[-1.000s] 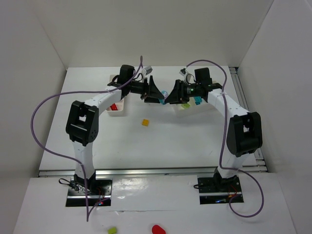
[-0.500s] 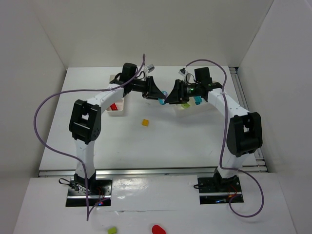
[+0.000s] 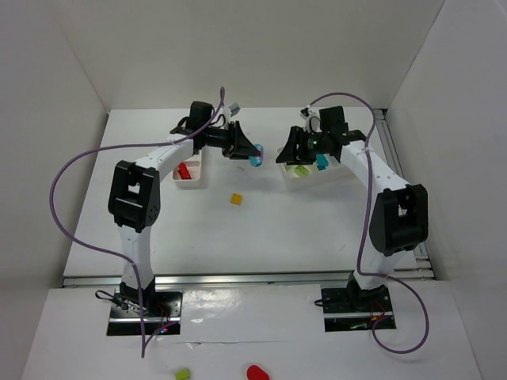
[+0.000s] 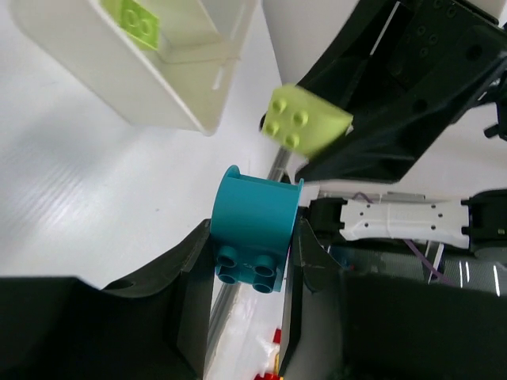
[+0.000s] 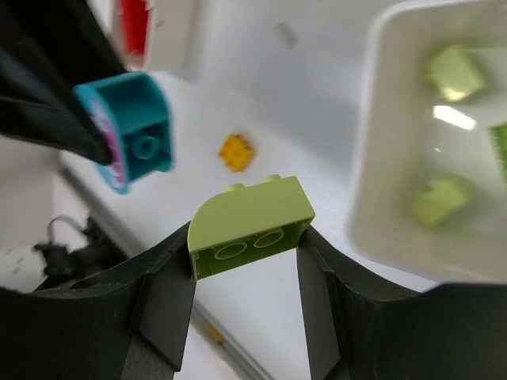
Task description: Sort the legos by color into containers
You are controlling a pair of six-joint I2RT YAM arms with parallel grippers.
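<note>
My left gripper (image 4: 253,239) is shut on a cyan lego (image 4: 255,231), held above the table between the two containers (image 3: 254,158). Facing it, a short gap away, my right gripper (image 5: 247,237) is shut on a lime green lego (image 5: 252,224); that lego also shows in the left wrist view (image 4: 306,120). One yellow lego (image 3: 236,199) lies loose on the table. The left white container (image 3: 192,184) holds a red lego (image 3: 184,171). The right white container (image 3: 291,180) holds lime legos (image 5: 441,199) and a cyan lego (image 3: 322,163).
Purple cables loop above both arms. A metal rail runs along the table's right side (image 3: 396,150). White walls enclose the table at the back and sides. A green and a red piece (image 3: 255,371) lie off the table by the arm bases.
The left gripper has shut on the cyan lego. The two grippers, nose to nose before, have drawn apart: the left went left with cyan, the right went right with lime.
</note>
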